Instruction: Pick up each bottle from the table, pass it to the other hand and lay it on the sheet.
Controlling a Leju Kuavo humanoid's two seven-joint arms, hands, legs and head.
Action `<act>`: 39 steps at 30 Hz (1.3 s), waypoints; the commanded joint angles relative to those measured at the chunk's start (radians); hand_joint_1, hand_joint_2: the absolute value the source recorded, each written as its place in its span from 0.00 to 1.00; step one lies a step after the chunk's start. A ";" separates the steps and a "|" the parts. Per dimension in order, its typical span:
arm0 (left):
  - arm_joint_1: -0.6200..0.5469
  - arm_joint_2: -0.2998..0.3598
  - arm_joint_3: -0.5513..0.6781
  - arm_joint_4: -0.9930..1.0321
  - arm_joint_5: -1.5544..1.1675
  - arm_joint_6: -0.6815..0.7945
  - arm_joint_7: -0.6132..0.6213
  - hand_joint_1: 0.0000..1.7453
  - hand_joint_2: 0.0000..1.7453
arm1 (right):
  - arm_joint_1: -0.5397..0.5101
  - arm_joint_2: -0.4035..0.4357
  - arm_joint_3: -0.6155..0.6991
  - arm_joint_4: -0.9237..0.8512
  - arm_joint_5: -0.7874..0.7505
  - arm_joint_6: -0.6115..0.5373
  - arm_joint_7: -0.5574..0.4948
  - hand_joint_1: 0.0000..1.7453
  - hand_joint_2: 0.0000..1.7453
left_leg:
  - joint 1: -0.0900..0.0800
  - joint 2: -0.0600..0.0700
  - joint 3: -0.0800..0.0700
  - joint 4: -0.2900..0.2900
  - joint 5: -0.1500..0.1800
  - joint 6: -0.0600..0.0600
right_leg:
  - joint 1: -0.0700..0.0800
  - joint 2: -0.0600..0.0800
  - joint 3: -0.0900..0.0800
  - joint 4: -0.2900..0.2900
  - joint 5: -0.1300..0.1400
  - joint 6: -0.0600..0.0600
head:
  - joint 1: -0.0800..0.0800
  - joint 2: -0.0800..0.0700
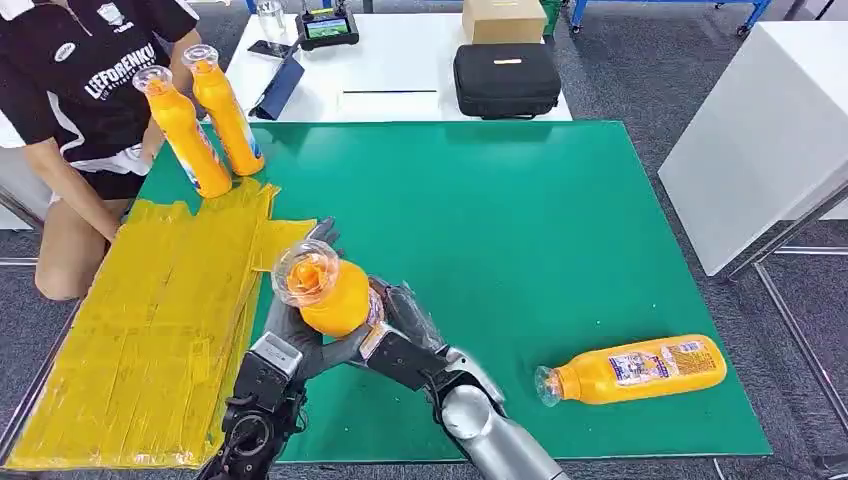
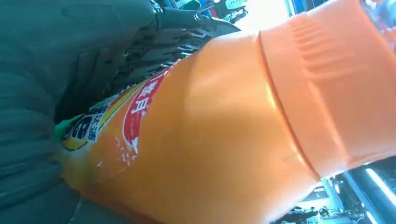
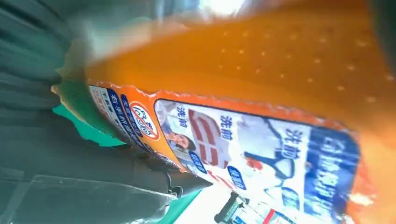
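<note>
Orange plastic bottle with a clear cap [image 1: 325,290] gripped by left hand [image 1: 290,335] and right hand [image 1: 400,335] together, above the green counter [image 1: 520,230] near its front edge, beside the yellow sheet [image 1: 150,330]; long axis steeply tilted, cap up toward the camera.

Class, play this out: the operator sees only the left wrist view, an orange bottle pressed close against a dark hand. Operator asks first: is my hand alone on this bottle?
Observer: No. In the head view both the left hand and the right hand are around the held bottle, above the green mat.
Operator: Any bottles left to fetch?
Observer: One lies on its side on the mat, to the robot's right.
Operator: And the sheet?
Observer: The yellow sheet is to the left. Two bottles stand upright at its far edge, near a seated person.
</note>
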 commanded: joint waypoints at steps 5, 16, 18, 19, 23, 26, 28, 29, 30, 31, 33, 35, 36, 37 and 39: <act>-0.061 -0.012 0.015 0.090 0.076 0.017 -0.012 1.00 1.00 | -0.007 -0.031 0.054 0.017 -0.008 0.001 -0.005 1.00 1.00 | 0.001 -0.002 0.005 0.000 -0.002 -0.004 | 0.001 -0.003 0.006 -0.001 -0.003 0.000 | 0.000 0.000; -0.086 -0.009 0.006 0.131 0.102 0.021 -0.019 1.00 1.00 | -0.006 -0.034 0.037 0.002 -0.028 -0.026 -0.020 1.00 1.00 | 0.002 -0.001 0.006 0.000 -0.003 -0.004 | 0.002 -0.003 0.007 -0.001 -0.003 0.000 | 0.000 0.000; -0.088 -0.010 0.008 0.138 0.105 0.024 -0.020 1.00 1.00 | -0.005 -0.037 0.034 -0.001 -0.033 -0.035 -0.024 1.00 1.00 | 0.001 -0.001 0.003 -0.001 -0.001 -0.003 | 0.001 -0.003 0.004 -0.001 -0.001 0.000 | 0.000 0.000; -0.091 -0.012 0.011 0.149 0.108 0.026 -0.022 1.00 1.00 | -0.003 -0.039 0.025 -0.005 -0.036 -0.049 -0.029 0.61 1.00 | 0.001 -0.001 0.005 -0.001 -0.002 -0.004 | 0.001 -0.003 0.006 -0.001 -0.002 0.000 | 0.000 0.000; -0.090 -0.012 0.019 0.152 0.109 0.034 -0.031 1.00 1.00 | 0.010 -0.051 0.004 -0.041 -0.046 -0.070 -0.040 0.00 1.00 | 0.001 -0.002 0.004 -0.001 -0.001 -0.003 | 0.001 -0.003 0.005 -0.001 -0.002 0.000 | 0.000 0.000; -0.090 -0.012 0.019 0.152 0.109 0.034 -0.031 1.00 1.00 | 0.010 -0.051 0.004 -0.041 -0.046 -0.070 -0.040 0.00 1.00 | 0.000 -0.001 0.003 -0.001 -0.001 -0.002 | 0.000 -0.002 0.003 -0.001 -0.001 0.000 | 0.000 0.000; -0.084 -0.012 0.029 0.147 0.110 0.044 -0.034 1.00 1.00 | 0.028 -0.057 -0.013 -0.075 -0.062 -0.088 -0.045 0.00 1.00 | 0.001 -0.001 0.002 -0.001 -0.001 -0.002 | 0.000 -0.002 0.003 -0.001 -0.001 0.000 | 0.000 0.000; -0.083 -0.014 0.045 0.153 0.110 0.062 -0.029 1.00 1.00 | 0.036 -0.069 -0.020 -0.106 -0.060 -0.099 -0.048 0.00 1.00 | 0.001 -0.001 0.005 0.000 -0.002 -0.004 | 0.001 -0.003 0.005 -0.001 -0.002 0.000 | 0.000 0.000; -0.086 -0.014 0.053 0.160 0.104 0.078 -0.021 1.00 1.00 | 0.041 -0.076 -0.023 -0.124 -0.054 -0.105 -0.047 0.00 1.00 | 0.001 -0.001 0.003 0.000 -0.001 -0.003 | 0.001 -0.002 0.004 -0.001 -0.002 0.000 | 0.000 0.000; -0.092 -0.016 0.069 0.176 0.092 0.108 -0.006 1.00 1.00 | 0.048 -0.087 -0.031 -0.160 -0.039 -0.116 -0.043 0.00 1.00 | 0.001 -0.001 0.002 -0.001 -0.001 -0.002 | 0.000 -0.002 0.003 -0.001 -0.001 0.000 | 0.000 0.000; -0.105 -0.016 0.104 0.194 0.049 0.182 -0.001 1.00 1.00 | 0.063 -0.105 -0.054 -0.244 -0.015 -0.129 -0.033 0.00 1.00 | 0.001 -0.002 0.003 0.000 -0.001 -0.003 | 0.001 -0.004 0.004 -0.001 -0.002 0.000 | 0.000 0.000; -0.128 -0.012 0.134 0.217 -0.068 0.286 0.020 1.00 1.00 | 0.074 -0.120 -0.077 -0.321 0.012 -0.144 -0.021 0.00 1.00 | 0.001 -0.002 0.003 0.000 -0.002 -0.004 | 0.001 -0.003 0.004 0.000 -0.002 0.000 | 0.000 0.000; -0.140 -0.008 0.142 0.237 -0.153 0.336 0.042 1.00 1.00 | 0.080 -0.132 -0.082 -0.356 0.038 -0.151 -0.012 0.00 1.00 | 0.001 -0.003 0.002 0.000 -0.001 -0.003 | 0.001 -0.004 0.003 0.000 -0.002 0.000 | 0.000 0.000; -0.150 -0.004 0.152 0.257 -0.220 0.364 0.063 1.00 1.00 | 0.089 -0.141 -0.092 -0.389 0.060 -0.154 -0.001 0.00 1.00 | 0.001 -0.003 0.001 0.000 0.000 -0.002 | 0.000 -0.004 0.002 0.000 -0.001 0.000 | 0.000 0.000; -0.168 0.008 0.174 0.315 -0.430 0.470 0.114 1.00 1.00 | 0.117 -0.161 -0.113 -0.461 0.112 -0.147 0.017 0.00 1.00 | 0.001 -0.003 0.002 0.000 -0.001 -0.003 | 0.001 -0.004 0.003 -0.001 -0.002 0.000 | 0.000 0.000</act>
